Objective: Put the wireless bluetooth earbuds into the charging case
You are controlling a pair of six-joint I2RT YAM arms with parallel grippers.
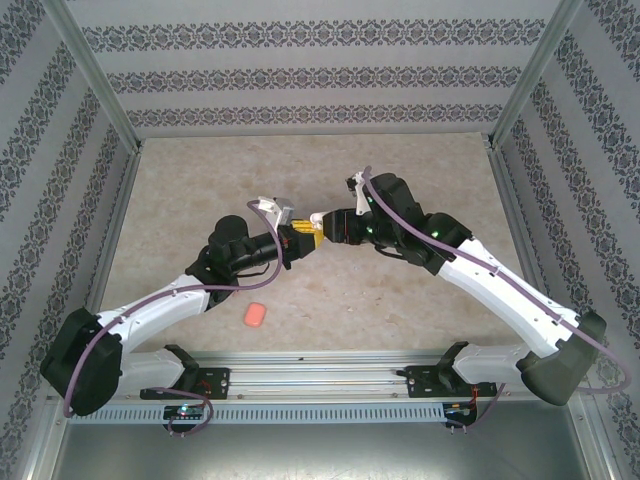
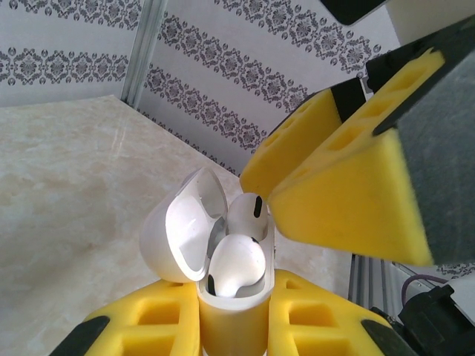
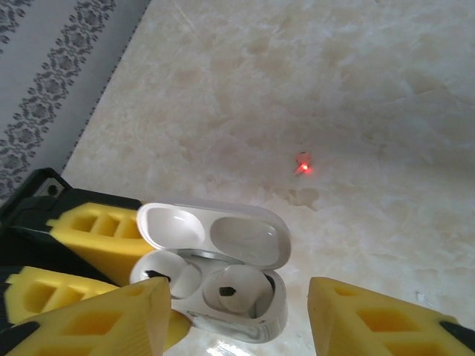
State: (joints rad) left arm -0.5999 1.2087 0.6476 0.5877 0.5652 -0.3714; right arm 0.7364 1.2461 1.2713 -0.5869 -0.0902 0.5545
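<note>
The white charging case (image 2: 223,311) stands upright with its lid (image 2: 182,237) flipped open, and my left gripper (image 2: 234,320) is shut on its body. Two white earbuds (image 2: 237,263) (image 2: 249,211) sit in its sockets. In the right wrist view the same case (image 3: 252,326) shows both earbuds (image 3: 241,289) (image 3: 167,271) seated below the open lid (image 3: 215,233). My right gripper (image 3: 237,297) is open just above the case, one yellow finger on either side and nothing between them. Both grippers meet above mid-table, left gripper (image 1: 298,238) against right gripper (image 1: 322,222).
A salmon-red pebble-like case (image 1: 256,315) lies shut on the marble table (image 1: 200,190) near the front, left of centre. A tiny red speck (image 3: 303,165) sits on the table beyond the white case. Patterned walls (image 1: 320,70) close the table in on three sides.
</note>
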